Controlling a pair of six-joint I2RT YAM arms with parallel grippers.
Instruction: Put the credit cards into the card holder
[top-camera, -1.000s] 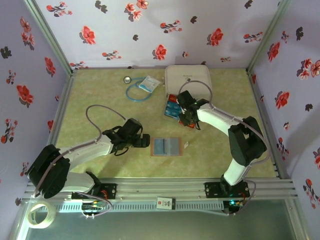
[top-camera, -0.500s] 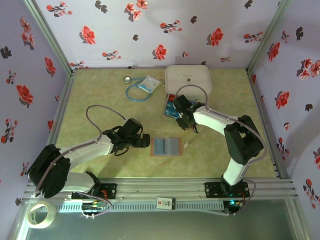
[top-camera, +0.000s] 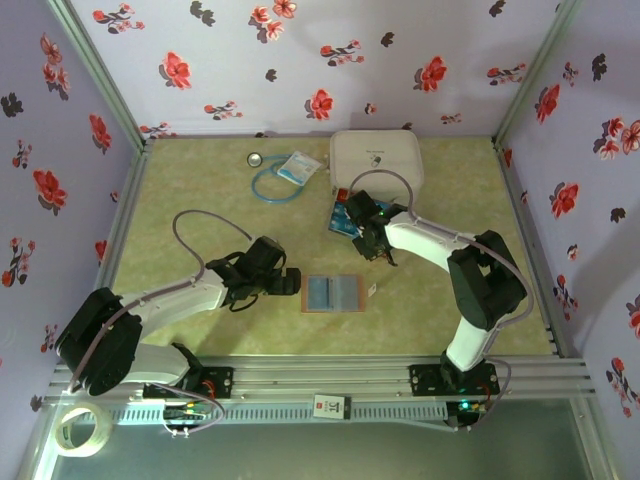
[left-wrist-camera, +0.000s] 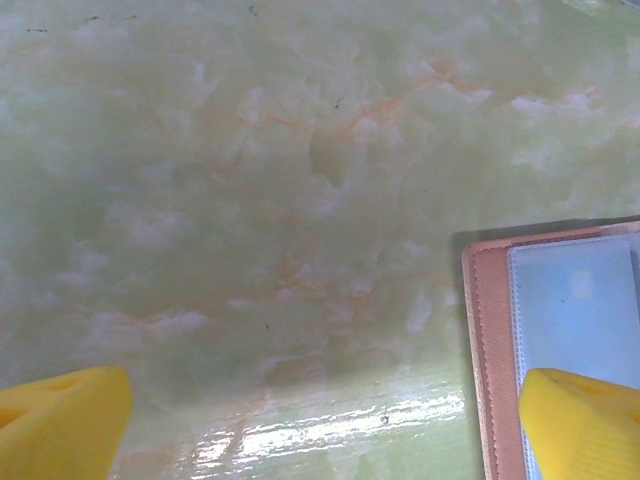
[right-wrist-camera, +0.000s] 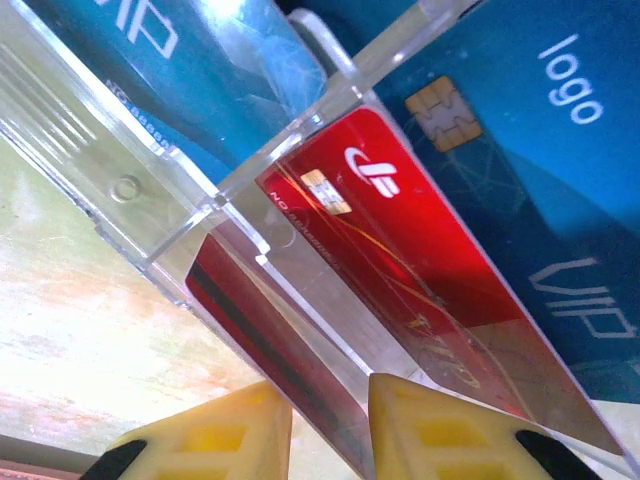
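Progress nil — card holder (top-camera: 333, 293) open, sleeves look empty. My right claw (right-wrist-camera: 330, 428) part open, closing around red card (right-wrist-camera: 400, 255); left claw (left-wrist-camera: 320, 425) wide, empty.

The top camera looks down from above and behind the arm bases onto the whole tabletop (top-camera: 200, 190). The left wrist camera faces down, close, past the left gripper (left-wrist-camera: 325, 425). It shares with the top view the card holder (left-wrist-camera: 485, 350) just right of this gripper. The right wrist camera sits very near the credit cards (right-wrist-camera: 400, 260) ahead of the right gripper (right-wrist-camera: 330, 428), and these also lie in the top view.
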